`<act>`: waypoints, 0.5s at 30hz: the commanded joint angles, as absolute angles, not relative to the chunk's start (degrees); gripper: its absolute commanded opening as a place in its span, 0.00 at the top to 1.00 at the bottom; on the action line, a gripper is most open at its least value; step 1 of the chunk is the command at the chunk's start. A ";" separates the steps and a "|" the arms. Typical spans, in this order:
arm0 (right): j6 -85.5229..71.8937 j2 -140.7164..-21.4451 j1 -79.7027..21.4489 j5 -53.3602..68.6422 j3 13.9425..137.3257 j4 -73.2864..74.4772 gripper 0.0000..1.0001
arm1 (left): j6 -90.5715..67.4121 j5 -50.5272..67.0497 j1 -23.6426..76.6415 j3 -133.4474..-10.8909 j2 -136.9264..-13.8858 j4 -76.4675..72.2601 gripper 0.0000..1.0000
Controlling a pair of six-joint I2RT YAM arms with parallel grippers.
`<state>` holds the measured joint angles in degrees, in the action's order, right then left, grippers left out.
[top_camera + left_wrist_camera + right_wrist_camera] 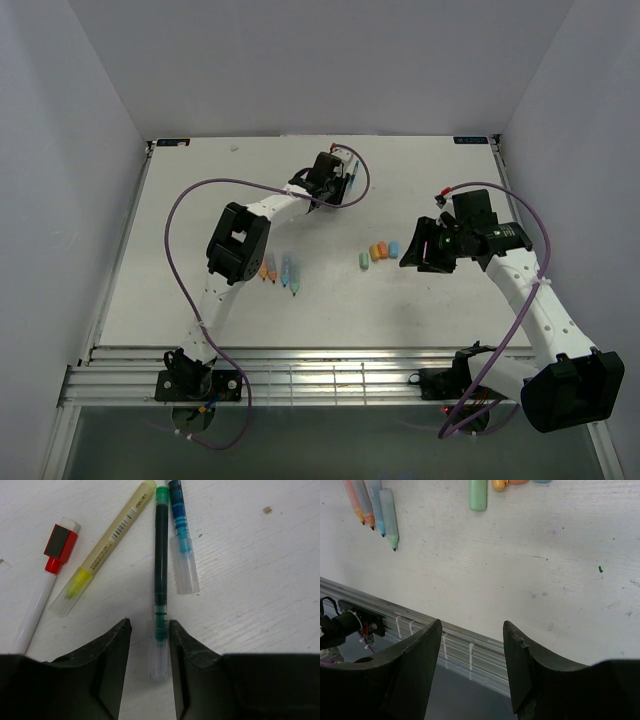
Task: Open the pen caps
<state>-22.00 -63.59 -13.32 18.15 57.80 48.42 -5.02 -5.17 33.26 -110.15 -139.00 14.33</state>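
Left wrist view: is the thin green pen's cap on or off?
On. The clear cap covers the green pen's tip, lying between the left fingers, which are not closed on it.

Plain white walls [300, 60] enclose a scuffed white bench [400, 320]. Metal rails [330, 372] edge its near side; below, perhaps grey floor [350, 450].

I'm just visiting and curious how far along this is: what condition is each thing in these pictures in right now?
four short pens: uncapped, side by side.
loose caps: off, in a row.
green pen: clear cap on.
blue pen: clear cap on.
yellow highlighter: clear cap on.
white marker: red cap on.
left fingers: apart, straddling the green pen.
right fingers: apart, empty.
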 commanded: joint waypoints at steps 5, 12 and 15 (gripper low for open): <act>-21.97 -62.67 -12.74 18.90 58.09 48.69 0.42 | -5.19 -4.05 32.96 -109.35 -138.08 14.50 0.64; -21.88 -63.28 -12.66 18.11 60.21 48.69 0.42 | -4.66 -2.37 32.87 -102.85 -135.01 13.89 0.75; -21.88 -63.19 -12.66 18.19 59.59 48.43 0.42 | -5.10 -2.37 32.87 -99.94 -133.16 13.63 0.80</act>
<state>-22.04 -63.46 -12.86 18.13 57.67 48.58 -4.91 -4.45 32.88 -104.05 -136.57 9.26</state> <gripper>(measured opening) 0.583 0.274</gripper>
